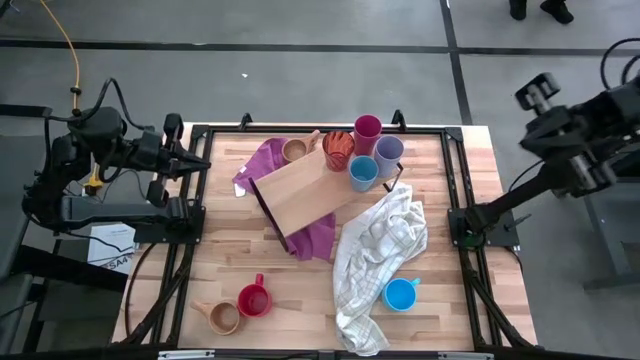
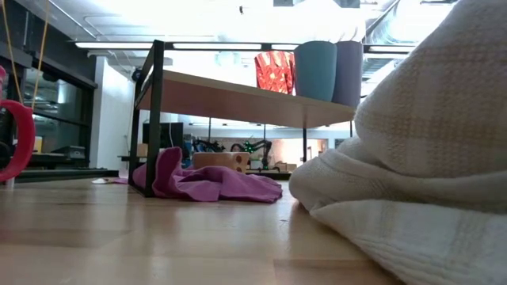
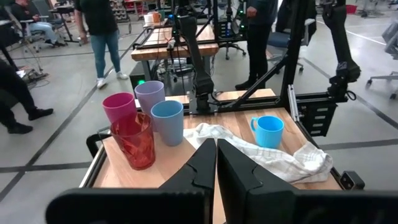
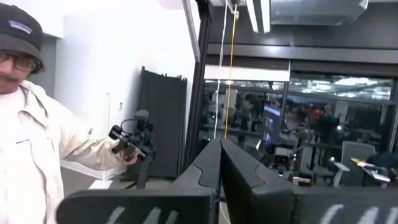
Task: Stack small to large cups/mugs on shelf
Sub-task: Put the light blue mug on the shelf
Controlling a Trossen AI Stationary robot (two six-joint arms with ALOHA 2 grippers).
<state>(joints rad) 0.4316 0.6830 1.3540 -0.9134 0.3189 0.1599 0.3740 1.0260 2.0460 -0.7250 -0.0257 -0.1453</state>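
Note:
The light-wood shelf (image 1: 305, 190) stands askew on its black frame mid-table. At its far right end stand a red tumbler (image 1: 338, 150), a magenta one (image 1: 367, 130), a lavender one (image 1: 388, 152) and a blue cup (image 1: 363, 173). A tan mug (image 1: 295, 150) sits beside the shelf's far end. A red mug (image 1: 253, 300), a tan mug (image 1: 223, 317) and a blue mug (image 1: 401, 294) rest on the table near its front. My left gripper (image 3: 216, 142) is shut and empty, raised at the table's left edge, pointing at the cups. My right gripper (image 4: 220, 142) is shut and empty, raised off the table's right side.
A purple cloth (image 1: 265, 165) lies under the shelf's far left part. A white checked towel (image 1: 375, 255) is heaped from the shelf toward the near edge, beside the blue mug. A person in a cream jacket (image 4: 50, 149) stands beyond the table.

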